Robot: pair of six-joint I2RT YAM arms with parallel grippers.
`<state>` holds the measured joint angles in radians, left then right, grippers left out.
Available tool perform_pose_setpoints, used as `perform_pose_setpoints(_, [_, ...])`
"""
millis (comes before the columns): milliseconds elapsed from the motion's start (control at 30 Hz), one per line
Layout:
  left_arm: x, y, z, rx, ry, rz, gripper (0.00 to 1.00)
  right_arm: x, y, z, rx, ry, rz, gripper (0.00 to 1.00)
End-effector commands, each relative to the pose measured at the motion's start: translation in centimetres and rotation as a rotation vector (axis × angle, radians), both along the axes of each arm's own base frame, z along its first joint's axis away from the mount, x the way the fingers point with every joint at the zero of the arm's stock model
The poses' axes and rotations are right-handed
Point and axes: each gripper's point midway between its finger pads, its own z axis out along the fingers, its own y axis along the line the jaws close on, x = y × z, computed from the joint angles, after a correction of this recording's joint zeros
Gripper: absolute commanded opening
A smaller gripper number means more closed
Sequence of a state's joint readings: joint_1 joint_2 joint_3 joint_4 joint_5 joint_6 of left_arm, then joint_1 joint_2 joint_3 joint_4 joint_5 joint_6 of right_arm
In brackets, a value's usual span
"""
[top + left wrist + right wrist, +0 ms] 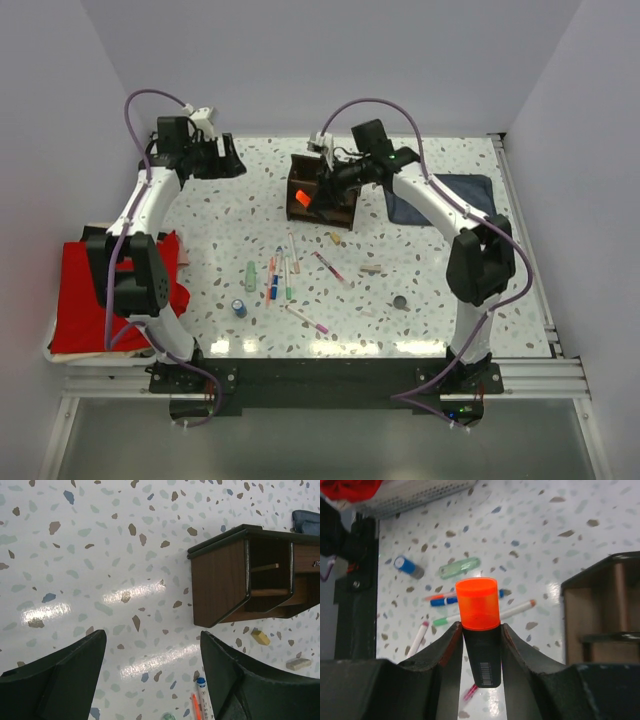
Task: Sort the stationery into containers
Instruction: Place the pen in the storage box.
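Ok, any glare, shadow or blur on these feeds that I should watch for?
Top external: a white glare strip along the table's near edge, otherwise even light. Left wrist: bright reflection patches on the table too; the organizer is sharp, its compartments shadowed. Right wrist: the held orange highlighter is crisp, the blue cylinder and pens behind it look soft.

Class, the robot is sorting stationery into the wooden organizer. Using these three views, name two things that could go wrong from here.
1. The right gripper pinches the orange highlighter by its black end only, so it may pivot or slip before release.
2. The organizer looks unfastened and its compartments are narrow. The highlighter could catch a rim and shove or tip it.
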<state>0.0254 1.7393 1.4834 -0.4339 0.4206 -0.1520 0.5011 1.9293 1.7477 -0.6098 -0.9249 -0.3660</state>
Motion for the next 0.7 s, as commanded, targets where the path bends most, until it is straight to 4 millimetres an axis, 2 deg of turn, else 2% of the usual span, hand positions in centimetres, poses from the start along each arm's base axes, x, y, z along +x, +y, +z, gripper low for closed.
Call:
perform_pose_setpoints(0, [1.2,0.0,1.9,-0.001,-0.072,-0.030,0.80,6.2,2.1,11.8,0.338,-0.244,-0.276,0.00])
perform_pose_setpoints(33, [1.3,0.0,2.0,0.000,-0.079,-0.032,0.80,7.7,2.2,11.4,0.344,-0.226,-0.341,0.00])
perform_pose_setpoints(67, [1.3,-0.1,1.9,-0.001,-0.079,-0.035,0.80,8.8,2.4,12.4,0.385,-0.269,-0.373,0.00])
perform_pose_setpoints(100, [1.3,0.0,1.6,-0.001,-0.076,-0.033,0.80,10.1,2.2,12.3,0.394,-0.288,-0.424,0.00])
perform_pose_setpoints(133, [1.4,-0.1,1.7,-0.001,-0.082,-0.037,0.80,10.6,2.7,11.7,0.400,-0.304,-0.434,0.00])
perform_pose_setpoints(167, [1.4,-0.1,1.7,-0.001,-0.088,-0.037,0.80,11.5,2.7,12.2,0.429,-0.356,-0.458,0.00])
perform_pose_setpoints(200, [1.3,0.0,1.5,-0.002,-0.091,-0.036,0.80,12.2,2.7,11.8,0.429,-0.378,-0.494,0.00])
perform_pose_setpoints(267, [1.5,-0.4,2.7,-0.011,-0.149,-0.058,0.80,13.6,2.8,11.2,0.446,-0.417,-0.520,0.00])
perform_pose_setpoints(467, [1.8,-0.6,3.2,-0.017,-0.177,-0.065,0.80,15.8,3.5,9.7,0.465,-0.451,-0.550,0.00])
perform_pose_setpoints(500, [1.9,-0.6,3.4,-0.017,-0.182,-0.065,0.80,16.2,3.7,8.5,0.455,-0.439,-0.553,0.00])
perform_pose_setpoints(667, [2.2,-0.5,3.4,-0.003,-0.187,-0.074,0.80,17.1,4.0,6.0,0.433,-0.446,-0.553,0.00])
